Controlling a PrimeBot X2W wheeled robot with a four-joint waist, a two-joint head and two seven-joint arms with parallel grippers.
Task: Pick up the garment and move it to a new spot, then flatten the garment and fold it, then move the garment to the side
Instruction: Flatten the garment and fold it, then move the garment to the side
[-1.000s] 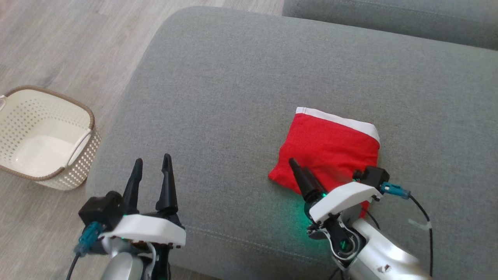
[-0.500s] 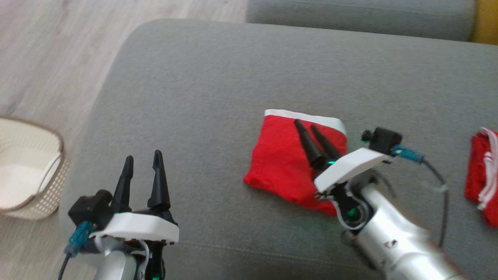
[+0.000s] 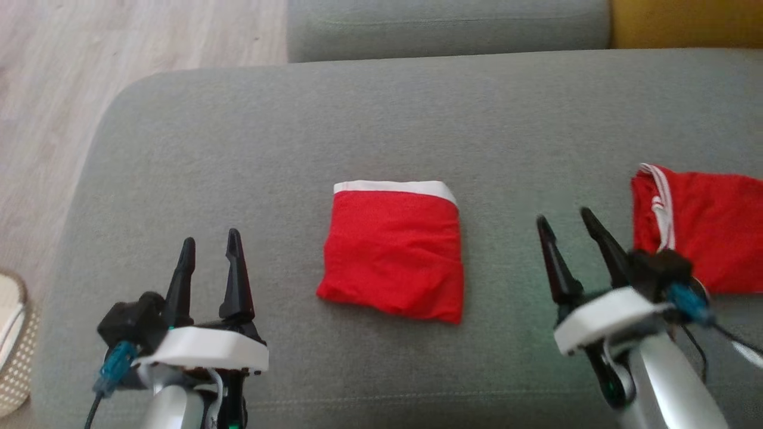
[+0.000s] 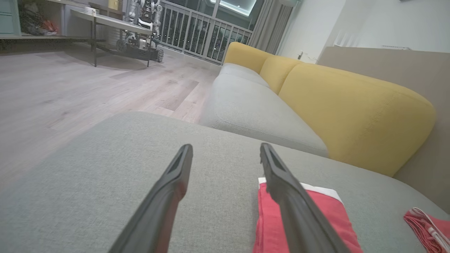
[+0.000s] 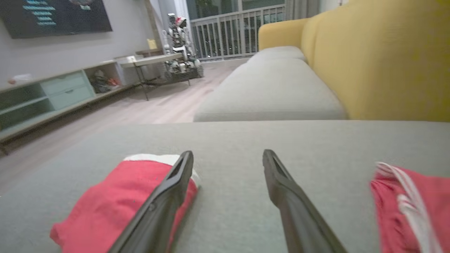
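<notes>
A folded red garment (image 3: 394,248) with a white band along its far edge lies in the middle of the grey sofa seat (image 3: 381,131). It also appears as the garment (image 4: 309,214) and the garment (image 5: 116,203) in the wrist views. My left gripper (image 3: 210,250) hovers open to its left, empty. To the garment's right my right gripper (image 3: 564,220) is open and empty too, clear of the cloth. Between the right gripper's fingers (image 5: 165,196) there is only bare cushion.
A second red garment (image 3: 697,223) with white stripes lies folded at the seat's right edge, just beyond my right gripper. A cream basket (image 3: 15,351) stands on the wood floor at the left. Yellow back cushions (image 4: 351,109) line the sofa's far side.
The head camera has swung right, so the whole picture shifted left. My right gripper has lifted off the folded garment and moved to its right. The left gripper has shifted and turned a little.
</notes>
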